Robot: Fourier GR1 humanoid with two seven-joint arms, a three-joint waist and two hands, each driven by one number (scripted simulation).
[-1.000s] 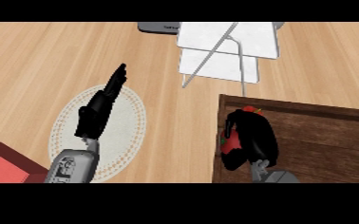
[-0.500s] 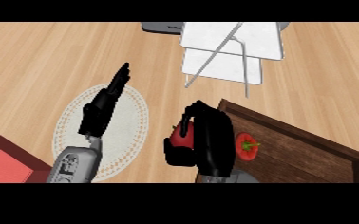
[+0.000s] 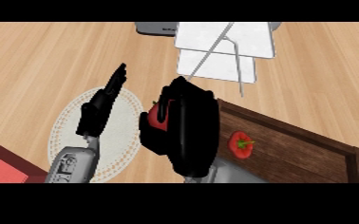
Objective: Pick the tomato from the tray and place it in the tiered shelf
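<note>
And we've got our black right hand (image 3: 184,130) curled around a round red tomato (image 3: 155,115), off the dark wooden tray (image 3: 301,147) where a red pepper (image 3: 240,145) lies, white tiered shelf (image 3: 223,47) ahead, left hand (image 3: 101,105) resting straight-fingered.

The light is even and fairly bright across the wooden table (image 3: 63,57), with no glare; the white tiered shelf (image 3: 224,47) reads palest, its surfaces flat and unshaded; the right hand (image 3: 186,128) is a solid black mass with almost no inner detail; the dark tray (image 3: 294,147) stays dim; edges look soft throughout.
</note>
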